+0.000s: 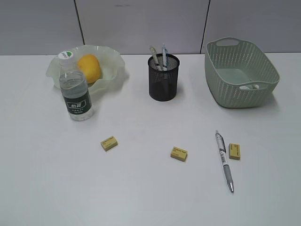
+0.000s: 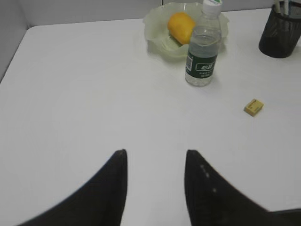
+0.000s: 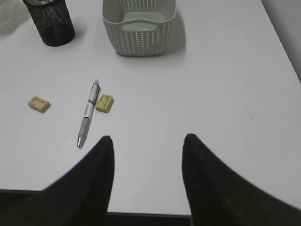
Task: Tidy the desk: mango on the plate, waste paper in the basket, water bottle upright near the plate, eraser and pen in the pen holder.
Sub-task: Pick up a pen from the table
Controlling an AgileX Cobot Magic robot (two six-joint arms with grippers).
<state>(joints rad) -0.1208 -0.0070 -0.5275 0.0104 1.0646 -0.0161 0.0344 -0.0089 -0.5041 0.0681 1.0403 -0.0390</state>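
The mango lies in the ruffled green plate. Just in front of it the water bottle stands upright. The black mesh pen holder has two pens in it. A grey pen lies flat on the desk with a yellow eraser beside it. Two more erasers lie further left. The basket stands at the back right; the waste paper is not clearly visible. My left gripper and right gripper are open and empty over bare desk.
Grey partition panels close off the back of the white desk. In the right wrist view the desk's near edge runs just under the fingers. Neither arm shows in the exterior view.
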